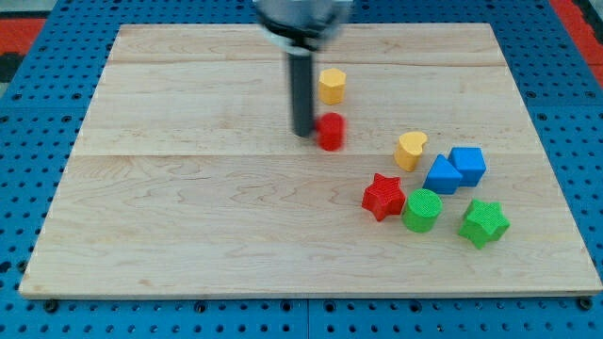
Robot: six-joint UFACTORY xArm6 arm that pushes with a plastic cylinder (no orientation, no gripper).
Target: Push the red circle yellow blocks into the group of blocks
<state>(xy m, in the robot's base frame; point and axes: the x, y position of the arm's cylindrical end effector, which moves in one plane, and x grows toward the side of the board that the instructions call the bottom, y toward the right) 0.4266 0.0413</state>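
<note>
The red circle block sits near the middle of the wooden board. My tip stands just to its left, touching or almost touching it. A yellow hexagon block lies above the red circle. The group lies at the lower right: a yellow heart-like block, a blue cube, a blue triangle-like block, a red star, a green circle and a green star.
The board rests on a blue pegboard table. The arm's dark body hangs over the board's top edge.
</note>
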